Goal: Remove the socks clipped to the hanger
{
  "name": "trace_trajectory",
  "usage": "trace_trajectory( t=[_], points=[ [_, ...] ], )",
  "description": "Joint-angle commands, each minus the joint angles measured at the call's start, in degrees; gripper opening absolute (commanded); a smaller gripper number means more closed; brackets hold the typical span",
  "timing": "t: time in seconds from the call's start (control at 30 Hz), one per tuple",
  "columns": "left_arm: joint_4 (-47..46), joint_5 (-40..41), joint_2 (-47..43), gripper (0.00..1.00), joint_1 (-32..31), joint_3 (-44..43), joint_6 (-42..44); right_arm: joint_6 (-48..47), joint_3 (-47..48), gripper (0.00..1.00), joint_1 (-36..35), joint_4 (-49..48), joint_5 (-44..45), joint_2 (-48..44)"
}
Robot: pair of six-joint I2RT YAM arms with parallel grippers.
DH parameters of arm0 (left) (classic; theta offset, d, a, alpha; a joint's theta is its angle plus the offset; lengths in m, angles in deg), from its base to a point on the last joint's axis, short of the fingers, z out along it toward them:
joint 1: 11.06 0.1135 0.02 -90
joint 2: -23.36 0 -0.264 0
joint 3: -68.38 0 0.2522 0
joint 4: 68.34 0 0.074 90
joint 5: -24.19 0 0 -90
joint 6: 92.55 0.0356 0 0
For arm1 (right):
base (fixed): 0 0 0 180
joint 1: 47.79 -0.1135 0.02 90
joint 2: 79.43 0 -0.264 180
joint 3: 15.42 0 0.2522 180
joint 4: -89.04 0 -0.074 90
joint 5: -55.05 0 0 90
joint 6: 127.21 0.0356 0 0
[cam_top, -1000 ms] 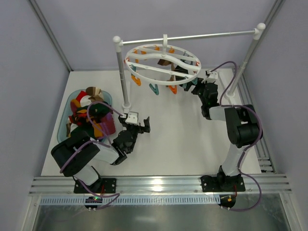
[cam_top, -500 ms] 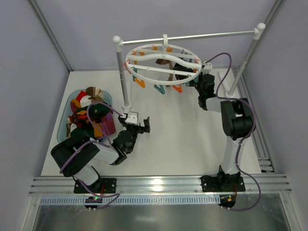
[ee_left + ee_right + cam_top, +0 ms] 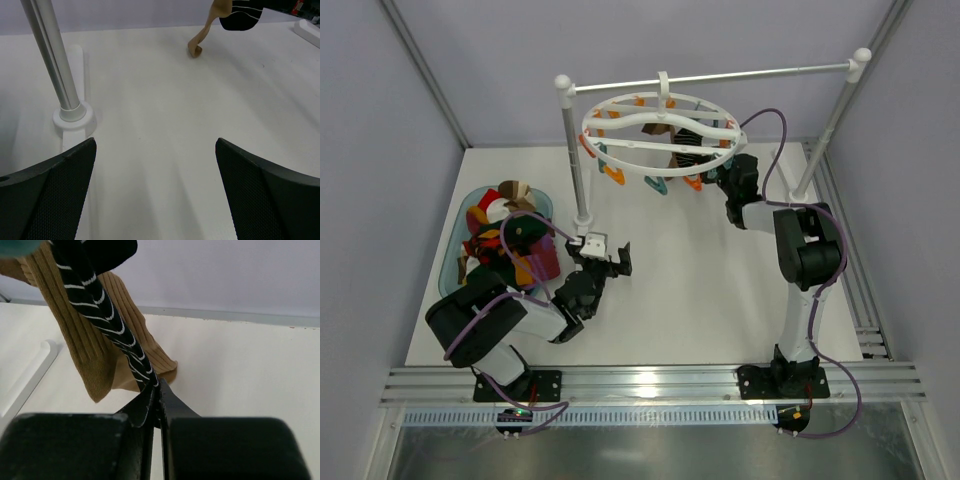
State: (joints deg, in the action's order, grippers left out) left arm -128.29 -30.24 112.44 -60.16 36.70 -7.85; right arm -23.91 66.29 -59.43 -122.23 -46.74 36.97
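The round white hanger (image 3: 588,130) with orange and teal clips hangs from the rack's bar. Two socks still hang under it: a black-white striped sock (image 3: 100,305) and behind it a brown ribbed sock (image 3: 85,350). My right gripper (image 3: 159,390) is shut on the striped sock's lower end, just under the hanger's right rim (image 3: 715,175). My left gripper (image 3: 610,258) stands open low over the table beside the rack's left post, nothing between its fingers (image 3: 60,185). From there the brown sock (image 3: 200,40) and the striped sock (image 3: 240,17) show far off.
The rack's metal bar (image 3: 720,75) spans two white posts; the left post (image 3: 50,60) and its foot stand close to my left gripper. A blue tray (image 3: 461,211) at the left holds a pile of loose socks (image 3: 510,235). Rails run along the near edge.
My right gripper has moved left under the hanger and closed on the striped sock. The hanger has turned slightly. The left arm has not moved.
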Motion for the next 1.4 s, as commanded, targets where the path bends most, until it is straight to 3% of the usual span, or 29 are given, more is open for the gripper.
trace_trajectory(
  t=[0.0, 0.57, 0.87, 1.37],
  points=[
    [-14.9, 1.3, -0.2, 1.00, 0.0, -0.1, 0.8, -1.5, -0.9, 0.05, -0.3, -2.9, -0.4, -1.7],
    [-14.9, 0.9, -1.0, 1.00, -0.1, 0.6, 0.9, -6.3, -24.5, 0.04, -4.7, -11.7, 10.3, -19.7],
    [-14.8, -0.3, -1.2, 1.00, -0.1, 0.6, 0.0, -11.8, -35.9, 0.04, -15.2, -13.0, 20.1, -34.3],
    [-14.8, -3.0, 0.0, 0.99, -3.8, -1.1, 1.0, -15.6, -48.2, 0.04, -29.5, -11.5, 26.0, -51.4]
  ],
)
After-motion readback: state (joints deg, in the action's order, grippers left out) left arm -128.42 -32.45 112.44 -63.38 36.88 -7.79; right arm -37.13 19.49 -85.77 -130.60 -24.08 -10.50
